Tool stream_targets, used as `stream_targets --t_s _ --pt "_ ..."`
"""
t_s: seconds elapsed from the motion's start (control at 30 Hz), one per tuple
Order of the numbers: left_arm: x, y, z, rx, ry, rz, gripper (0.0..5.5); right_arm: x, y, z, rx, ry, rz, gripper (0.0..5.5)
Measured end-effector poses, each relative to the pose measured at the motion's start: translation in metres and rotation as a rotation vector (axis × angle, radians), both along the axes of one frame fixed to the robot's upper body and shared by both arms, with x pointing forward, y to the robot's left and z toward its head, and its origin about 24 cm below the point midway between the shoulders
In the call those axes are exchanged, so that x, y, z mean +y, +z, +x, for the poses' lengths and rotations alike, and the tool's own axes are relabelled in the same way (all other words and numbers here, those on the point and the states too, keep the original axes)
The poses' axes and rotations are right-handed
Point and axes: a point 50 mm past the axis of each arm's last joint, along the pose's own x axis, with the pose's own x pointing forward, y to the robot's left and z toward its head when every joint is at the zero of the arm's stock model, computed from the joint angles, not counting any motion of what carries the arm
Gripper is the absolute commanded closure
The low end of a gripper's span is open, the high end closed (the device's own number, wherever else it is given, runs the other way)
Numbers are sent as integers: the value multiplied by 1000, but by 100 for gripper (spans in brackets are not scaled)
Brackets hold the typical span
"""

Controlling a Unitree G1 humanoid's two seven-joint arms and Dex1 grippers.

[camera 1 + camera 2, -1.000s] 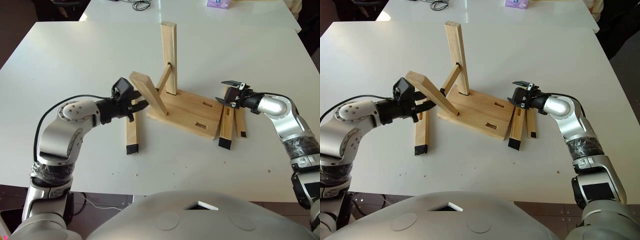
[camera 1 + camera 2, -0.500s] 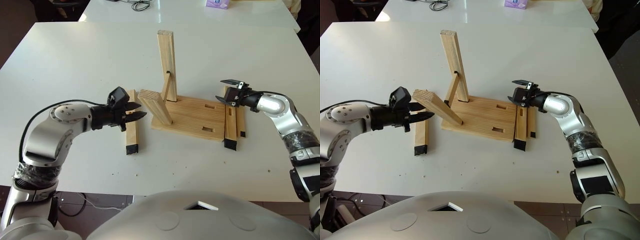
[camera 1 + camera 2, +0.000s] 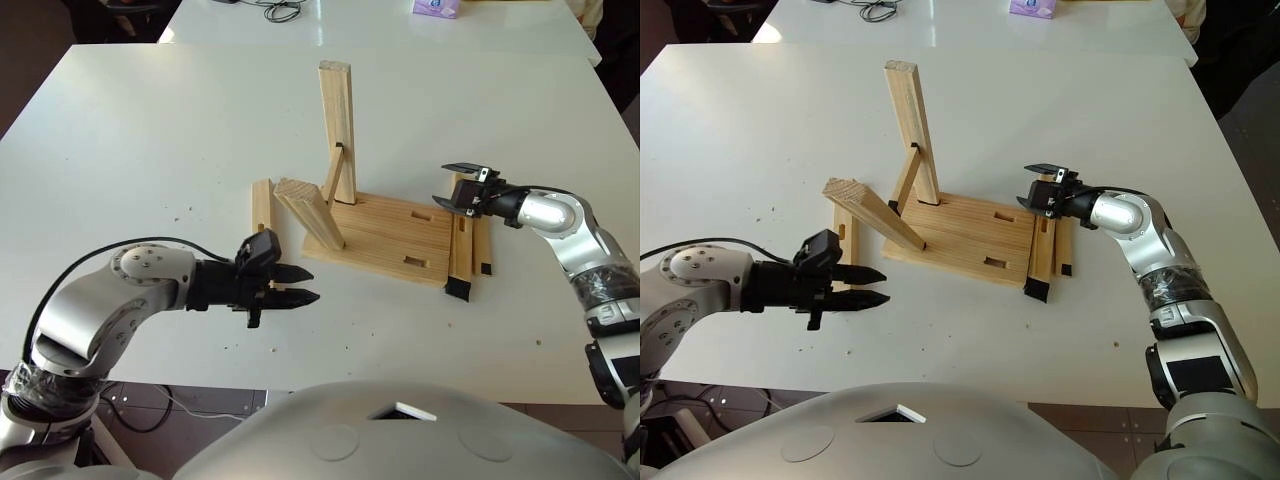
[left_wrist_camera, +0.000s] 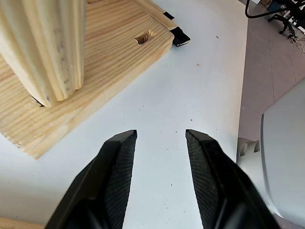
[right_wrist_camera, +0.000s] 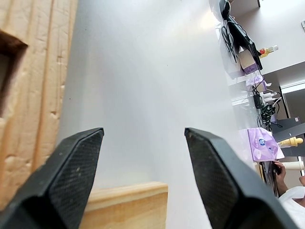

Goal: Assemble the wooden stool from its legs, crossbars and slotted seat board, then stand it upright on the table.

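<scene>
**Both grippers open and empty beside the half-built stool**

The left gripper (image 3: 297, 285) hovers over the table (image 3: 150, 140) with its fingers partly open, holding nothing. It is at about 8 o'clock from the seat board (image 3: 385, 238). The right gripper (image 3: 452, 186) is likewise partly open and empty at the board's 2 o'clock, just above the far ends of two loose legs (image 3: 462, 250) lying along its 3 o'clock edge. The board lies flat. An upright leg (image 3: 337, 115) stands at its 11 o'clock corner and a leaning leg (image 3: 310, 212) tilts at 9 o'clock. A thin crossbar (image 3: 332, 178) slants between them. A third loose leg (image 3: 262, 203) lies farther out at 9 o'clock.
</scene>
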Motion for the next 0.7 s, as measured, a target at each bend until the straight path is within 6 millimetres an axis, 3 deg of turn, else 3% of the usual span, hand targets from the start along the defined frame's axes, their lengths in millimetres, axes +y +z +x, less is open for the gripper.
stream_targets --t_s 0.3,0.7 --pt "-7 -38 13 3 112 155 359 3 2 -1 14 34 -21 234" --pt "-23 -46 38 -147 150 207 359 8 6 -7 58 140 -66 234"
